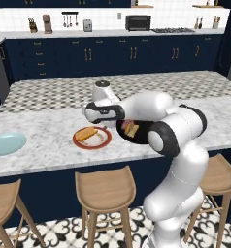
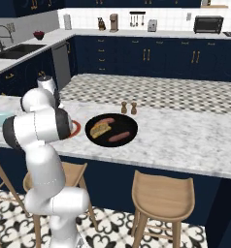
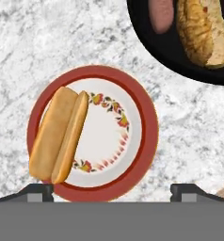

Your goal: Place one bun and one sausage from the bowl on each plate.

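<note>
with one bun (image 3: 59,134) lying on the red-rimmed plate (image 3: 147,141) and gripper (image 3: 112,190) spread wide, empty, above it: next, sausage (image 2: 119,137) in black bowl (image 2: 132,127). probably soft, smooth, prone to roll; pinch across its middle, gently.

We see one bun (image 3: 58,135) lying on the red-rimmed plate (image 3: 149,132); black bowl (image 2: 129,127) beside it holds another bun (image 2: 100,129) and two sausages (image 2: 118,137); blue plate (image 1: 7,144) sits well apart.

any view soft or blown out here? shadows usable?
Hand view: sharp on the red-rimmed plate and its bun, no glare, hardly any shadow. Left base view: flat even light, black bowl half hidden by the arm. Right base view: crisp, bowl contents readable.
</note>
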